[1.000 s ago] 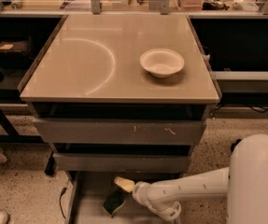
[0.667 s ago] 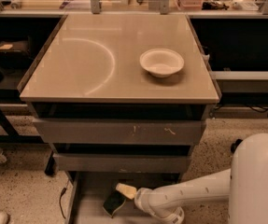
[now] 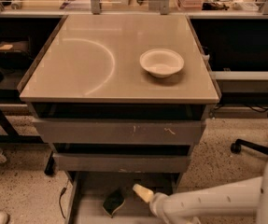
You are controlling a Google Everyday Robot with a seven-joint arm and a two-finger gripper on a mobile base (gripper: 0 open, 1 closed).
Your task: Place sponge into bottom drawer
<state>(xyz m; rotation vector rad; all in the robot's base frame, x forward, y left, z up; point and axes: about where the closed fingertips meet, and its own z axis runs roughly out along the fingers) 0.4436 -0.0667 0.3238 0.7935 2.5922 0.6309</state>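
**Sponge down in the bottom drawer, gripper right next to it**

The sponge (image 3: 113,202) is lying on the grey floor of the bottom drawer (image 3: 89,204), which is pulled out. It shows up mostly as a dark, slightly curled shape. The gripper (image 3: 141,192) sits just beside it, with the sponge at about 8 o'clock from the pale yellow tip. I can't tell whether the jaws are open or closed, but they don't touch the sponge. The white arm (image 3: 208,202) reaches in from 4 o'clock, low over the drawer.

The two upper drawers (image 3: 119,132) are grey with flat fronts. The beige surface (image 3: 77,78) on top has a pale arc on it, plus a white bowl (image 3: 161,62) at 3 o'clock from its middle.

The floor (image 3: 21,190) is speckled, with a chair base (image 3: 252,146) at 3 o'clock from the drawers. A cluttered shelf runs along 12 o'clock.
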